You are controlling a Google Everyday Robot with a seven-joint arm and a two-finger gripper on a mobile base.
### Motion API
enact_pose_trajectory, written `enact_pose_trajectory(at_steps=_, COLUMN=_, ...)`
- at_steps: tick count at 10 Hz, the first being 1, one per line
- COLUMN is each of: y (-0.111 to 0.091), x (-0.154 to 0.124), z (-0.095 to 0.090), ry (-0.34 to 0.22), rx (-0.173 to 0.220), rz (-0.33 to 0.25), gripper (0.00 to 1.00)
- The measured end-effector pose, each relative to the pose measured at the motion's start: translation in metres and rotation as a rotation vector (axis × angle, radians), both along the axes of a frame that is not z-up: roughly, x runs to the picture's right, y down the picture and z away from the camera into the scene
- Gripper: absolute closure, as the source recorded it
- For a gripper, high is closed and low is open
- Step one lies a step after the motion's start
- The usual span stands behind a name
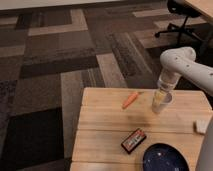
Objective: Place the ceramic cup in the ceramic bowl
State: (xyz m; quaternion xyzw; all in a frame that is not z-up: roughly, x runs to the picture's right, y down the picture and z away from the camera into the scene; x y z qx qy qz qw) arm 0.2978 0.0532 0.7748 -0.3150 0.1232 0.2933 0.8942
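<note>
Pale ceramic cup (161, 104) upright on wooden table (107, 127), hand (163, 93) directly above, still open over its rim.

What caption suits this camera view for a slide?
Gripper at the ceramic cup on a wooden table, ceramic bowl nearby in front.

A wooden worktop (107, 125) fills the lower right of the frame, standing on patterned carpet (55, 65). A white arm (186, 62) comes in from the right edge, its claw (164, 91) pointing down onto the cup (160, 104), which stands upright right of centre; the claw is still above the cup's top. A carrot (130, 99) lies near the cup, to its left. Lower down, a packet (133, 140) lies just beside the bowl (165, 158) at the bottom edge.
</note>
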Motion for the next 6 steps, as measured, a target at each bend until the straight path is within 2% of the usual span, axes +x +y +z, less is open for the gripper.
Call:
enact_pose_trajectory(at_steps=2, y=-0.001, x=0.0, z=0.001, ry=0.0, rx=-0.001, rz=-0.013, gripper=0.48)
enact_pose_trajectory(at_steps=5, y=-0.007, x=-0.004, z=-0.005, ry=0.022, rx=0.004, rz=-0.048, gripper=0.93)
enact_pose_trajectory(at_steps=6, y=-0.009, x=-0.006, z=-0.011, ry=0.028, rx=0.005, rz=-0.056, gripper=1.0)
